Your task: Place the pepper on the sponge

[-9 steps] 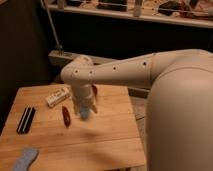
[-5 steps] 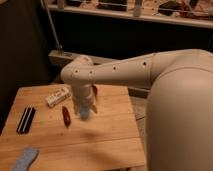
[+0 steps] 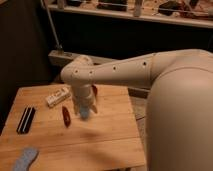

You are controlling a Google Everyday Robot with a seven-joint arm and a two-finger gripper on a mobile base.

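Note:
The pepper [image 3: 65, 116] is a small dark red sliver lying on the wooden table [image 3: 105, 135], left of centre. My gripper [image 3: 84, 112] hangs point-down from the white arm just to the right of the pepper, well above the tabletop and apart from it. It stands open with nothing in it. The blue-grey sponge [image 3: 24, 159] lies flat at the table's near left corner, well away from both pepper and gripper.
A black striped block [image 3: 26, 120] lies near the left edge. A white box [image 3: 57, 96] sits at the back left. Something red [image 3: 94, 90] shows partly behind the arm. My large white arm and body fill the right side.

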